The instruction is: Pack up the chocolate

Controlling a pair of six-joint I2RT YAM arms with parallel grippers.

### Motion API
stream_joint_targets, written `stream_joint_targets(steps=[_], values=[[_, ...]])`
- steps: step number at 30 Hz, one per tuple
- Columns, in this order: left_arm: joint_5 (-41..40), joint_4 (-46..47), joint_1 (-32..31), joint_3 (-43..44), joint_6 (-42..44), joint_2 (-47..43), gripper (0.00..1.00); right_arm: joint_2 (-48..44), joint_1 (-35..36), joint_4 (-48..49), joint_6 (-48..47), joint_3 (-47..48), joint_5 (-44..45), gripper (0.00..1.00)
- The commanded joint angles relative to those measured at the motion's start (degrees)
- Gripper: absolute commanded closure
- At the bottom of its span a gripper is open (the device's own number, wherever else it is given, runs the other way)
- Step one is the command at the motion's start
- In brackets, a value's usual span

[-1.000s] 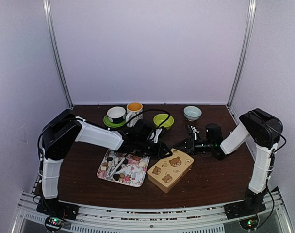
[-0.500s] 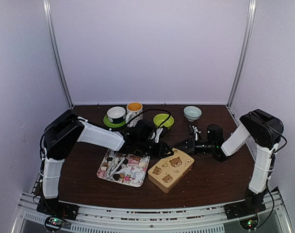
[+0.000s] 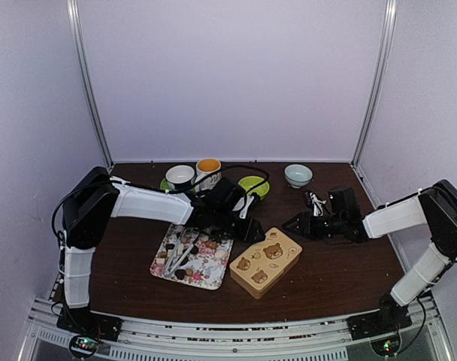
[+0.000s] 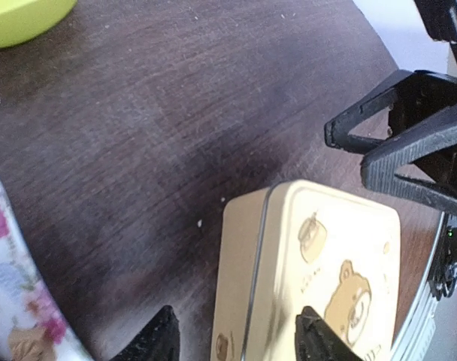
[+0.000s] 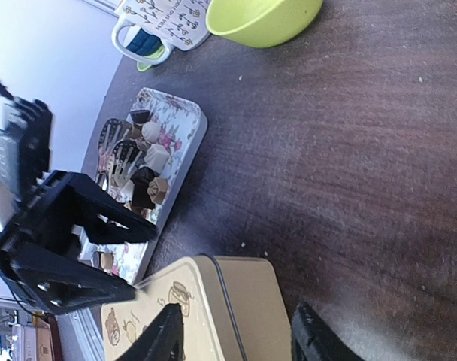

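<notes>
Brown table (image 3: pixel 326 271): tray (image 3: pixel 210 272) at 8 o'clock, tin (image 3: pixel 264 263) at 5, saucer (image 3: pixel 167 187) and mug (image 3: pixel 207 171) at 11, green bowl (image 3: pixel 255 183) at 12, pale bowl (image 3: pixel 298 175) at 1.

The tin (image 5: pixel 221 301) is cream with brown bears, tray (image 5: pixel 185 120) pink-floral, bowl (image 5: pixel 266 19) lime, chocolate (image 5: pixel 155 156) brown and white, bench (image 5: pixel 349 150) dark-brown.

Top view looks down from behind the bases over the whole table (image 3: pixel 326 278); the close, low wrist views face each other, showing the right gripper (image 4: pixel 349 154) and left gripper (image 5: pixel 142 259); both share the bear tin (image 4: pixel 319 263).
</notes>
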Motion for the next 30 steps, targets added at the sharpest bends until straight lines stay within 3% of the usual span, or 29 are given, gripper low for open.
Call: stream_joint_targets(steps=[1,7,11,16,18,22,30], values=[[-1.67,-5.47,-0.23,-0.19,3.20,-7.53,0.43,-3.90,-0.04,-8.14,-3.95,-0.37,2.62,0.50],[-0.55,-9.56,-3.45,-8.06,3.20,-16.57,0.49,-10.73,0.02,-13.10,-6.50,-3.77,3.63,0.48],[2.94,-7.21,-6.85,-13.35,2.62,-20.95,0.68,-17.12,0.53,-13.04,-5.55,-6.02,1.21,0.54],[6.47,1.20,-9.86,-18.20,3.48,-21.58,1.00,-23.11,1.98,-7.99,-0.88,-7.68,-2.67,0.62],[8.11,4.88,-10.35,-18.82,2.73,-19.99,1.00,-22.45,2.72,-4.69,1.12,-7.39,-3.42,0.71],[9.49,9.49,-12.05,-17.64,3.05,-16.72,1.00,-18.18,4.47,4.25,6.33,-5.97,-3.51,1.00],[9.16,14.31,-12.78,-19.67,0.82,-11.64,1.00,-7.10,7.37,12.97,9.84,0.53,-3.78,1.00]])
